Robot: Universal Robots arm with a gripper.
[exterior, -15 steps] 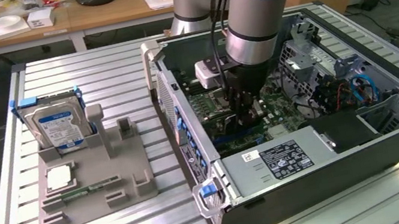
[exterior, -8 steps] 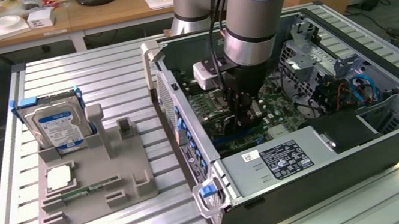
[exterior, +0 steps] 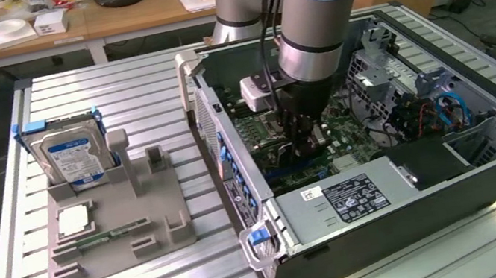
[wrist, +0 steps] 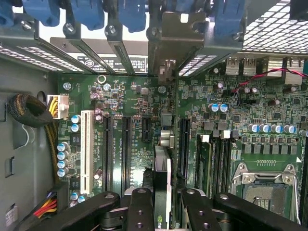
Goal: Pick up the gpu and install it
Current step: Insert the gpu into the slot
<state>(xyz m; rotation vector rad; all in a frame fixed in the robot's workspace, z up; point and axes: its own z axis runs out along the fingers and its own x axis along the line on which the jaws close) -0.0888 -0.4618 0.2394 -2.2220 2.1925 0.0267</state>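
- The gpu (wrist: 162,187), a thin flat card seen edge-on with a dark board, a black cover and a silvery metal end bracket (wrist: 171,45), stands upright between the gripper fingers and reaches away from them to the case's rear slot wall.
- The black two-fingered gripper (wrist: 162,211) has its jaws partly closed, the fingers (wrist: 139,209) pressed on either face of the card; in the exterior view the gripper (exterior: 305,146) is lowered inside the case.
- The open dark grey metal computer case (exterior: 494,166) lies on its side; directly beneath the gripper it holds a green motherboard (wrist: 125,96) with black expansion slots (wrist: 126,149), one white slot (wrist: 87,151) and an empty silver processor socket (wrist: 263,190).
- A row of blue plastic slot clips (wrist: 132,12) lines the rear wall beyond the card's bracket.
- Well apart from the gripper, toward the exterior view's left, a grey moulded parts tray (exterior: 154,211) holds an upright silver hard drive with a blue label (exterior: 70,157), a square silver processor (exterior: 73,221) and a narrow green memory stick (exterior: 113,235).
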